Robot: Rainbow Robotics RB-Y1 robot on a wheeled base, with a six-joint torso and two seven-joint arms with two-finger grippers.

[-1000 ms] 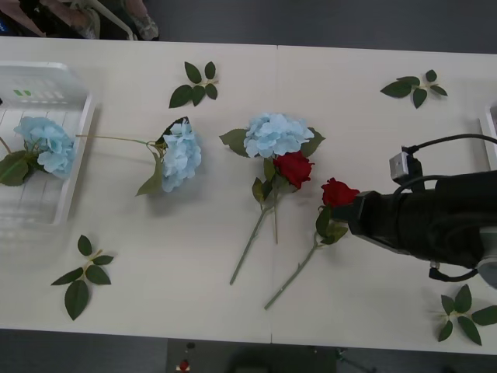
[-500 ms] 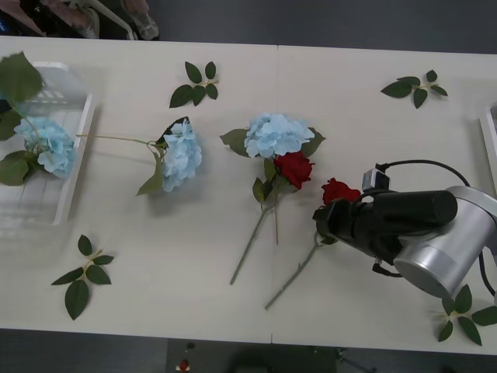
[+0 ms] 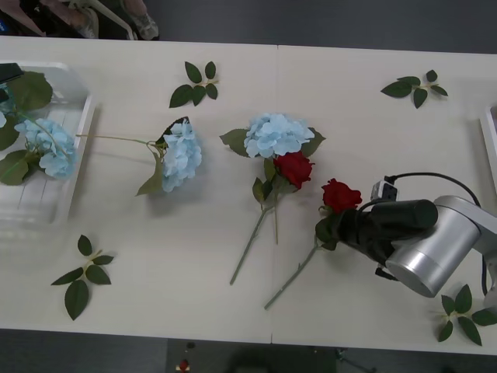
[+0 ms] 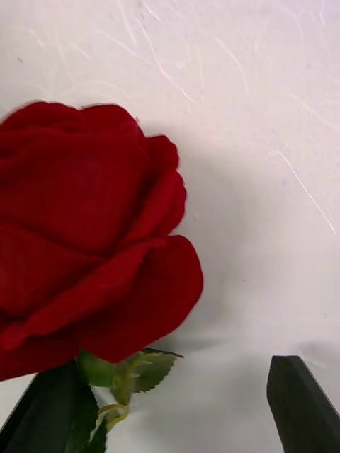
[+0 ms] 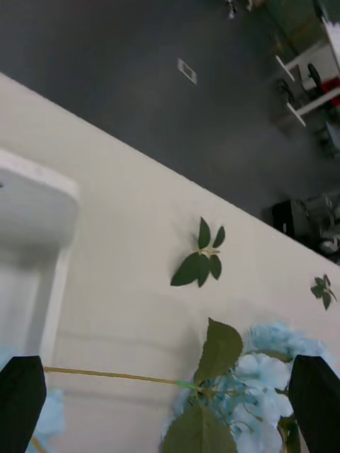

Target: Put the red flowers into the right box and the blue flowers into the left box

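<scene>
One of the red flowers (image 3: 340, 194) lies right of centre; its bloom (image 4: 85, 233) looms close. My right gripper (image 3: 331, 227) sits low at its stem just below the bloom, open (image 4: 170, 432), jaws either side of the green calyx. A second red rose (image 3: 293, 167) lies beside it, under a blue flower (image 3: 276, 134). Another blue flower (image 3: 182, 155) lies mid-left (image 5: 262, 382), its stem reaching the left box (image 3: 81, 136). That box holds a blue head (image 3: 48, 144) and a big leaf (image 3: 31, 89). My left gripper (image 3: 8, 74) hovers there, open (image 5: 168, 407). The right box (image 3: 489, 132) shows its rim.
Loose green leaf sprigs lie at the back middle (image 3: 194, 85), back right (image 3: 413, 87), front left (image 3: 81, 276) and front right (image 3: 466, 311). The table's front edge runs close below the rose stems. Dark floor lies beyond the far edge.
My right arm has swung in and dropped lower onto the right-hand rose, wrist turned. Over the left box a large leaf came in from the edge and settled lower.
</scene>
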